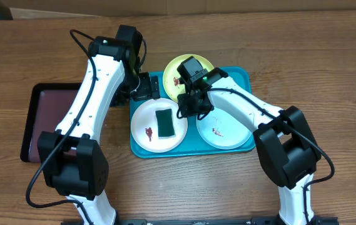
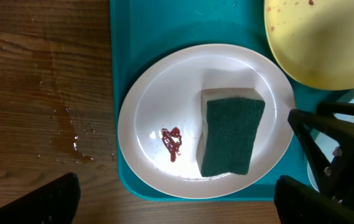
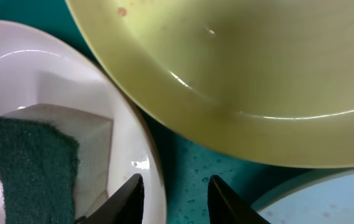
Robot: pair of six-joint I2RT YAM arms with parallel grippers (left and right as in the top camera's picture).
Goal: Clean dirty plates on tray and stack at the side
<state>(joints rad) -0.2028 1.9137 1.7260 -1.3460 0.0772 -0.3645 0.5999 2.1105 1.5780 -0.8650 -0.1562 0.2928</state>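
The turquoise tray (image 1: 246,80) holds three plates. The yellow-green plate (image 1: 176,67) is at the back, with small red specks. The white plate (image 1: 145,119) is at the front left, with a red smear (image 2: 172,142) and a green-topped sponge (image 2: 231,133) lying on it. The pale mint plate (image 1: 228,134) is at the front right, with a small smear. My left gripper (image 2: 177,208) is wide open and empty, above the tray's left edge by the white plate (image 2: 158,93). My right gripper (image 3: 173,199) is open, its fingers on either side of the white plate's right rim (image 3: 155,155), between the sponge (image 3: 33,168) and the yellow-green plate (image 3: 239,68).
A smaller dark maroon tray (image 1: 40,119) lies on the wooden table left of the turquoise tray. Water drops (image 2: 65,118) lie on the wood beside the tray's left edge. The right arm (image 2: 341,155) shows at the right of the left wrist view.
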